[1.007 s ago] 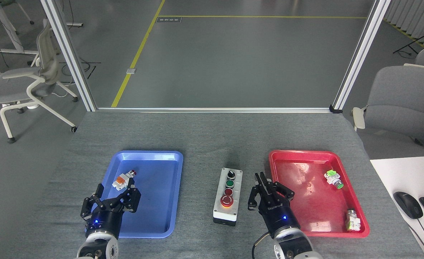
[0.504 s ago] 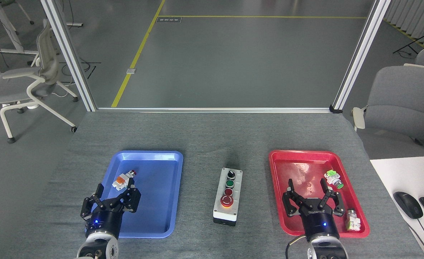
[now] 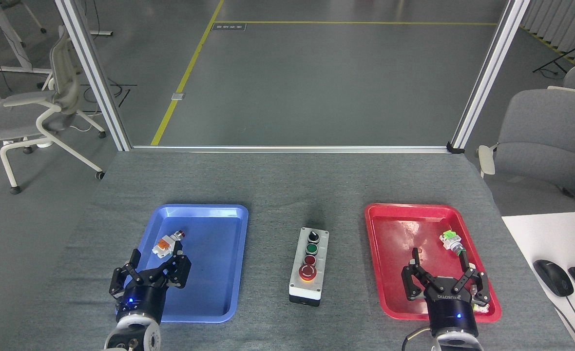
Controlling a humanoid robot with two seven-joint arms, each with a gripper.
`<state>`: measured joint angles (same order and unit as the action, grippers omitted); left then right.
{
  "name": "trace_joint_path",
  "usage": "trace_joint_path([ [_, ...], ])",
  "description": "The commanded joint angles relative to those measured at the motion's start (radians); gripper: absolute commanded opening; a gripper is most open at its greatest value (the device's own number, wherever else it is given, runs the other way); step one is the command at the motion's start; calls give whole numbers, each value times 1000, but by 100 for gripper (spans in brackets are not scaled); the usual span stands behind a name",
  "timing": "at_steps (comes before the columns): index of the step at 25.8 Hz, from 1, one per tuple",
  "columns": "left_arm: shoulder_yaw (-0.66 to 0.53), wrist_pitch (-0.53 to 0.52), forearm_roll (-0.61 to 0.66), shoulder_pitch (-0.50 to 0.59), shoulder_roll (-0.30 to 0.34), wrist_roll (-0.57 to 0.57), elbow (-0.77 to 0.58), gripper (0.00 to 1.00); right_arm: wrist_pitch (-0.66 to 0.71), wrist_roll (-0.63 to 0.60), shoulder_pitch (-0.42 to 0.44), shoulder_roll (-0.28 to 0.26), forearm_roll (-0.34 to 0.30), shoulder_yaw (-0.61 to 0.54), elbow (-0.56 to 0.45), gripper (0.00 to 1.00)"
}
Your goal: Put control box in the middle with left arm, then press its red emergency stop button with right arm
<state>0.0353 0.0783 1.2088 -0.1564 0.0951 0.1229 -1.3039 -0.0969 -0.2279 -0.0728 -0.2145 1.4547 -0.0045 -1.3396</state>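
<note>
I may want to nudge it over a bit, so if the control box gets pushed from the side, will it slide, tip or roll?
The control box is a flat-sided block lying long side down, so it should slide, not roll. It sits low and wide, so tipping seems unlikely. The grey felt-like tabletop probably adds drag, so expect a stiff, jerky slide.

Grey control box (image 3: 308, 267) with red emergency stop button (image 3: 308, 272) on yellow ring; blue tray (image 3: 204, 263); red tray (image 3: 404, 234); grey felt tabletop (image 3: 277, 185).
</note>
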Motion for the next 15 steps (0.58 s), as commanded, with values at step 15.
trace_joint_path([
  [15, 0, 0, 0, 0, 0, 0, 0, 99, 40, 2, 2, 6, -40, 12, -3, 99],
])
